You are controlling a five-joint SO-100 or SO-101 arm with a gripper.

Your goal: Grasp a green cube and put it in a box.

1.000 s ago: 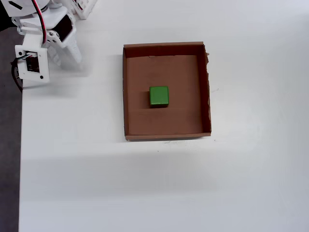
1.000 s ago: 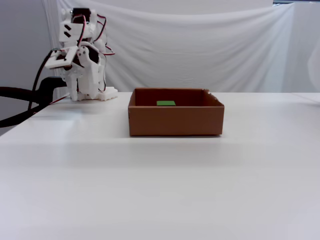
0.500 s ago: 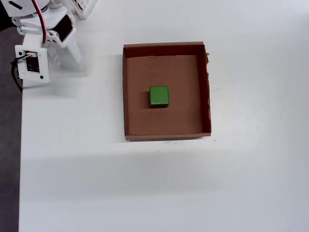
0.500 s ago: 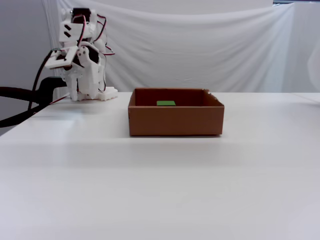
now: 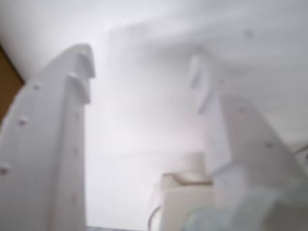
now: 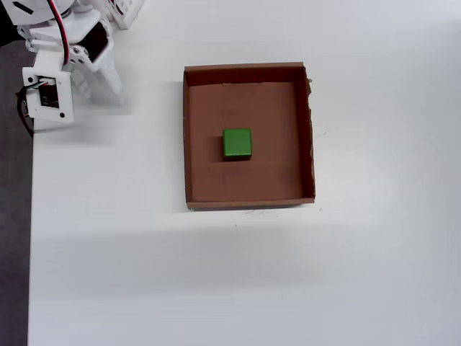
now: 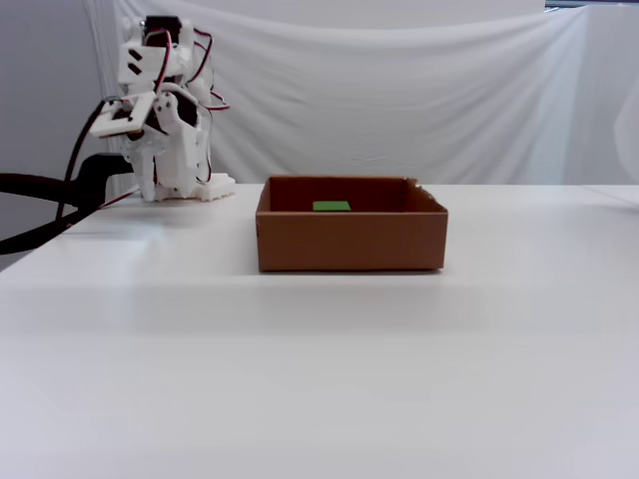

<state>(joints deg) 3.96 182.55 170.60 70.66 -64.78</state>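
The green cube (image 6: 237, 143) lies on the floor of the brown cardboard box (image 6: 249, 194), near its middle. In the fixed view only the green cube's top (image 7: 331, 207) shows above the box's front wall (image 7: 349, 239). My gripper (image 6: 101, 85) is far off to the left of the box, folded in by the arm's base, also in the fixed view (image 7: 165, 180). The wrist view shows my gripper (image 5: 139, 82) open, its two white fingers spread over bare white table with nothing between them.
The white table's left edge (image 6: 32, 216) runs close to the arm, with dark floor beyond. A black cable (image 7: 40, 205) hangs left of the base. A white cloth backdrop (image 7: 399, 90) stands behind. A brown sliver (image 5: 6, 82) shows at the wrist view's left edge.
The arm's wrist has stayed still by its base. The green cube and the box have not moved.
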